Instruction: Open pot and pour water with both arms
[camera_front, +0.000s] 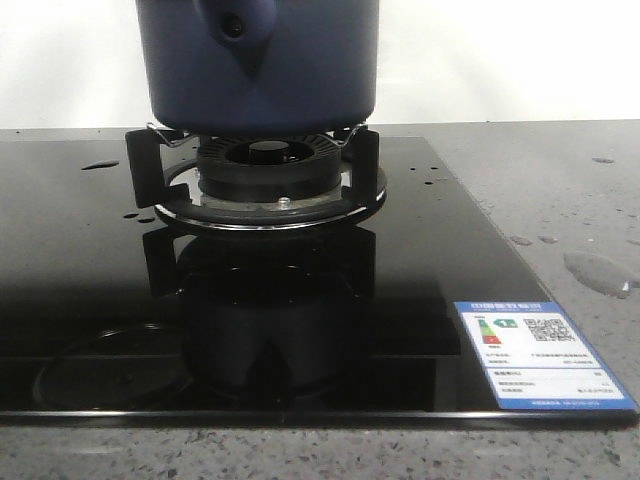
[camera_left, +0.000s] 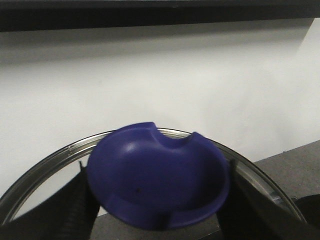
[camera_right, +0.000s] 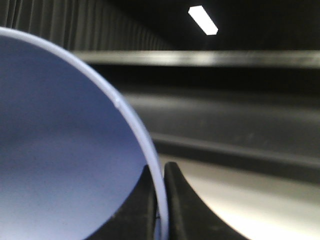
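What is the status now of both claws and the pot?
Left claw shut on lid knob. Right claw shut on bowl rim. Pot on burner stand. Water drops on counter.

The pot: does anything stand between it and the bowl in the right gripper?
Nothing visible. The left gripper holds the lid, off the pot; the right gripper pinches the bowl rim. The pot's mouth is out of frame.

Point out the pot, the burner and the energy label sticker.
pot (camera_front: 300, 90): front view, on its navy side wall.
burner (camera_front: 268, 152): front view, on the black centre cap.
energy label sticker (camera_front: 535, 355): front view, on its white middle.
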